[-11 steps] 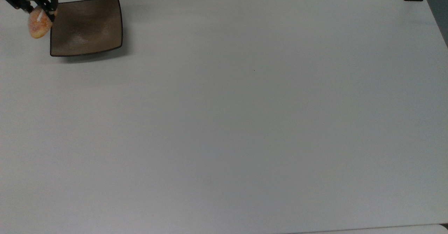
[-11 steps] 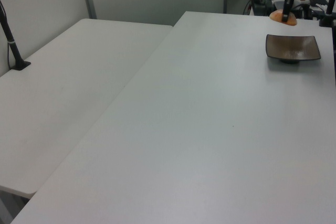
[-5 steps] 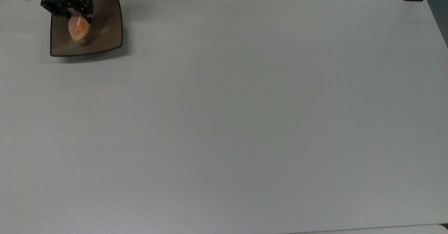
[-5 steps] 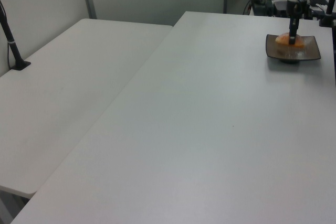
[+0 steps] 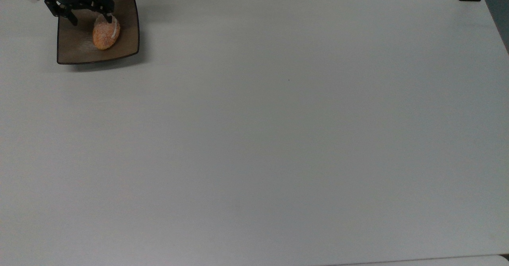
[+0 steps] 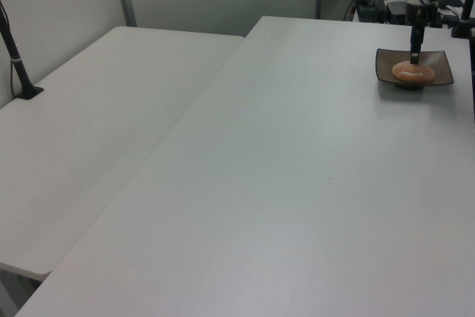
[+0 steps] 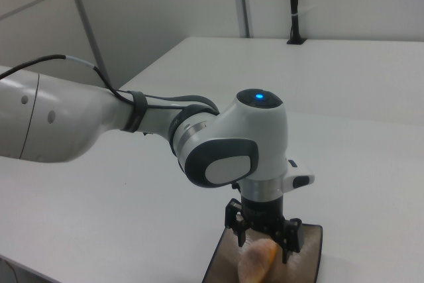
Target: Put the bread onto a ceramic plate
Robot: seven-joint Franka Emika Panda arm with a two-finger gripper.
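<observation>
Now, in the top view, one bread (image 5: 105,34) lies on one ceramic plate (image 5: 75,47), toward the top view's right half of the dish, its long axis running roughly up and down the top view with a slight tilt. The single gripper (image 5: 90,17) stands spread wide above the plate's upper edge, one finger (image 5: 108,16) at the bun's upper end, perhaps just touching it. In the left view the bun (image 6: 413,72) rests flat, long side across. In the right view the open fingers straddle it (image 7: 258,261).
</observation>
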